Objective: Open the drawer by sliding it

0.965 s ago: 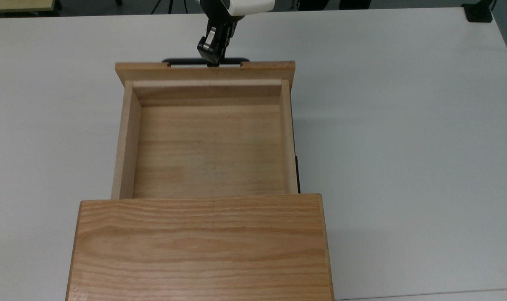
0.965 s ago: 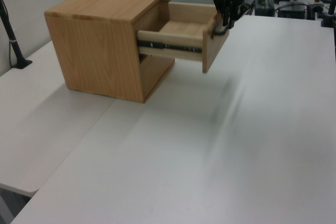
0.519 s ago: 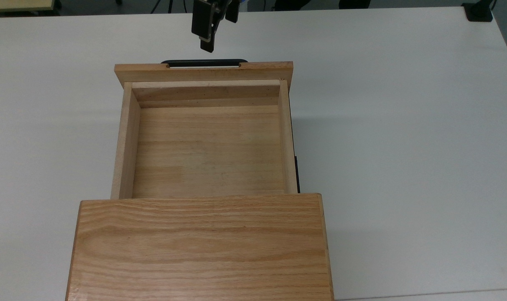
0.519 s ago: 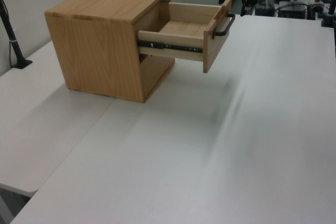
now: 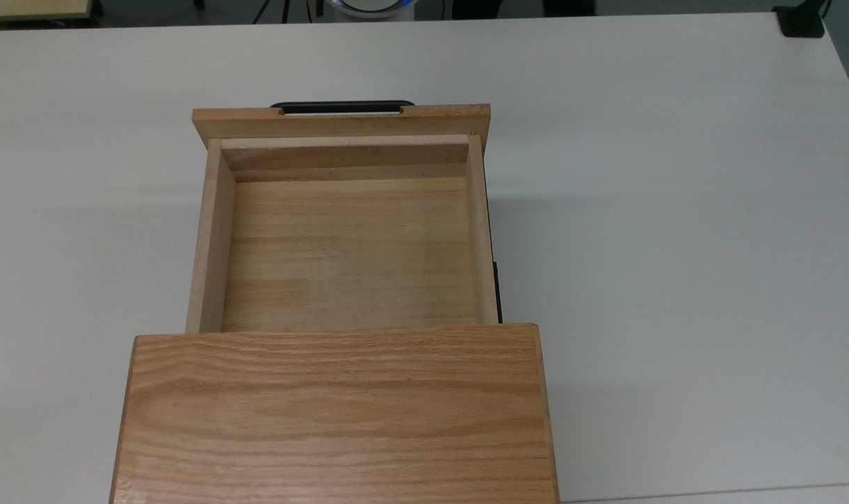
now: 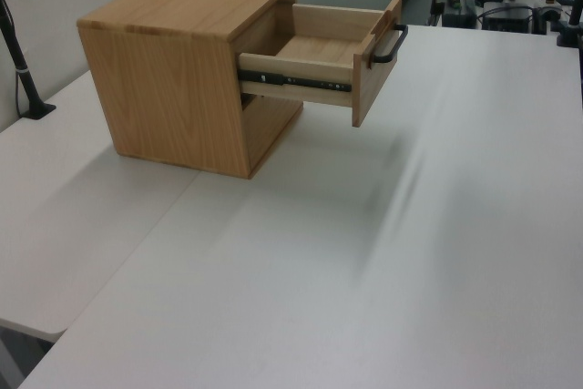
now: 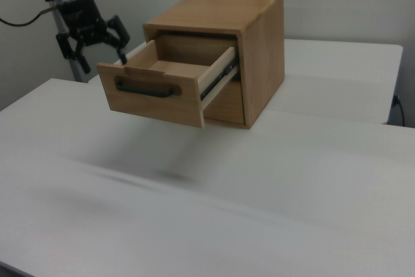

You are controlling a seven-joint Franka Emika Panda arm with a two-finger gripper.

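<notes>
Hanging spread-fingered and empty, the end effector [image 7: 91, 40] sits apart from the drawer [image 7: 159, 89], which juts out of the cabinet [image 7: 249, 37] over the table [image 7: 214, 205], handle [image 7: 144, 89] untouched.

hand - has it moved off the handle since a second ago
Yes. The hand has let go of the handle and pulled up and away; in the right view it hangs open to the drawer's left.

- The drawer [image 5: 347, 252] was pale plain wood inside, with an oak-grain front.
- Its handle [image 7: 144, 88] was black.
- The cabinet [image 5: 337, 413] showed oak grain.
- The table [image 5: 676, 210] was white.
- The gripper [image 7: 91, 34] was black.
</notes>
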